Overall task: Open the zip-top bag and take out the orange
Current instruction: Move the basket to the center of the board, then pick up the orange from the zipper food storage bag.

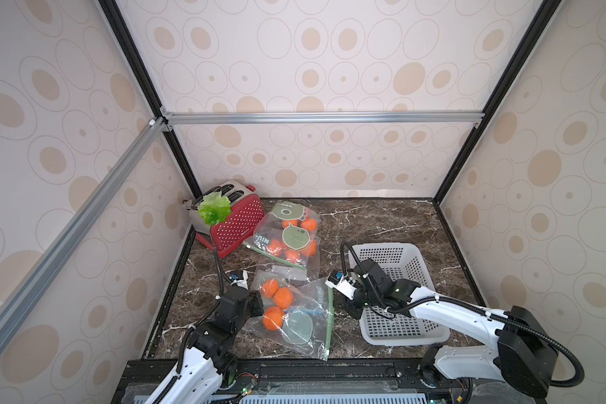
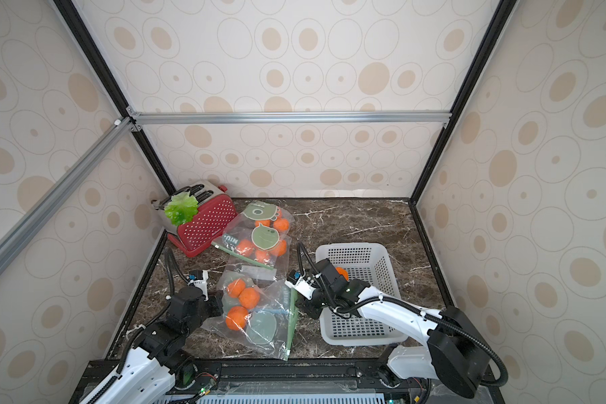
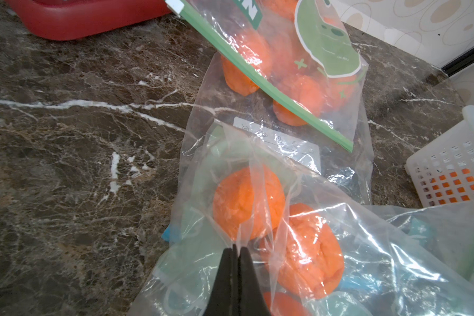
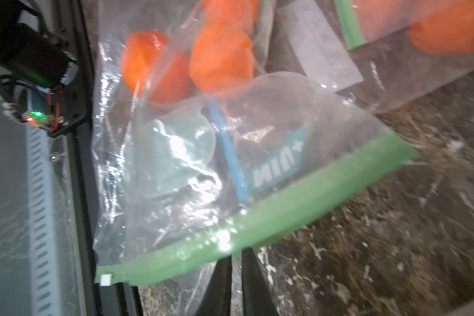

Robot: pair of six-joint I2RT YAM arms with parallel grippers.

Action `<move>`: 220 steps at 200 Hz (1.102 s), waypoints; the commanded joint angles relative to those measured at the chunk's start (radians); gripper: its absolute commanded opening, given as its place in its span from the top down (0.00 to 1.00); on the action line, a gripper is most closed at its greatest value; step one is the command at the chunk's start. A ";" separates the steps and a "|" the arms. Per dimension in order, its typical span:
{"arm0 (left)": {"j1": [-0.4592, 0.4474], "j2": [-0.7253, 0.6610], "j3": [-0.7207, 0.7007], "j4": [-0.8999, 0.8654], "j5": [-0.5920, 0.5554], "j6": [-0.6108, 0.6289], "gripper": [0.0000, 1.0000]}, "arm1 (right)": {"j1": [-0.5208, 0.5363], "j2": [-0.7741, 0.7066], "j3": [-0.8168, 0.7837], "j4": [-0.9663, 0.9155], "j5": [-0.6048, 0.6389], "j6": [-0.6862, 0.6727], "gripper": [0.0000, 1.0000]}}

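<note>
The near zip-top bag (image 1: 305,335) lies on the marble with three oranges inside; the middle orange (image 1: 283,297) shows in both top views. In the left wrist view my left gripper (image 3: 235,247) is shut on a fold of the bag's clear film beside an orange (image 3: 248,202). It sits at the bag's left end (image 1: 258,303). The green zip strip (image 4: 257,219) runs along the bag's right edge. My right gripper (image 4: 237,253) stands at that strip with a narrow gap between its fingers, one tip behind the strip's edge. It reaches in from over the basket (image 1: 345,305).
A second zip-top bag (image 1: 287,238) with oranges and green stickers lies behind the first. The white basket (image 1: 399,335) at the right holds an orange (image 2: 342,273). A red toaster (image 1: 235,224) with a lettuce leaf (image 1: 215,209) stands in the back left corner.
</note>
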 commanded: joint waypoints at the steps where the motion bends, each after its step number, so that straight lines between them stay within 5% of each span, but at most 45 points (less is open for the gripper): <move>1: 0.002 0.013 0.013 0.023 0.020 -0.018 1.00 | 0.012 0.074 0.021 0.097 -0.101 -0.040 0.87; 35: 0.002 0.039 -0.010 0.023 0.031 -0.104 1.00 | 0.035 0.191 0.046 0.213 -0.252 -0.108 0.77; 76: 0.002 0.080 -0.077 0.042 0.013 -0.223 1.00 | 0.074 0.314 0.096 0.343 -0.276 -0.134 0.67; 156: 0.002 0.228 -0.077 0.119 0.025 -0.240 1.00 | 0.123 0.497 0.164 0.670 -0.053 0.006 0.43; 220: 0.002 0.371 -0.062 0.225 0.110 -0.203 1.00 | 0.128 0.594 0.250 0.723 -0.048 0.052 0.30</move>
